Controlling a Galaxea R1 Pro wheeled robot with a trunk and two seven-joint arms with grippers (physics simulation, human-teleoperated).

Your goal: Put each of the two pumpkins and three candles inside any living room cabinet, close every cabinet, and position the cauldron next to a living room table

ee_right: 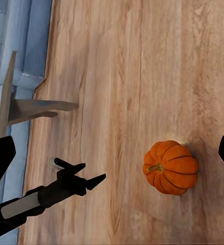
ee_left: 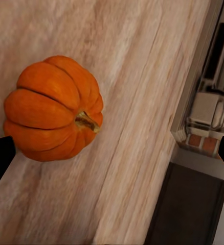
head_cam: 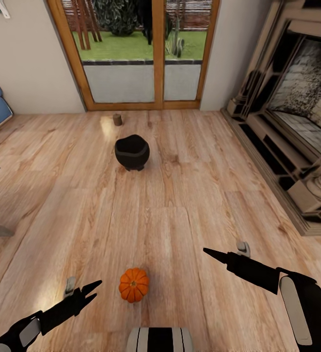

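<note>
Wide bare wood floor (head_cam: 189, 195) — pumpkin (head_cam: 134, 284) lying between left gripper (head_cam: 95, 289), parted and empty beside it, and right gripper (head_cam: 210, 253), spread wide. Cauldron (head_cam: 132, 152) farther off; fireplace (head_cam: 297, 122) edging right.

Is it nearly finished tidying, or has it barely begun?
Barely begun, it seems. One pumpkin sits on the floor between the open left end effector and the right end effector; neither holds anything. The cauldron stands mid-floor with a candle beyond it near the glass door. Storing items, closing cabinets and moving the cauldron remain.
</note>
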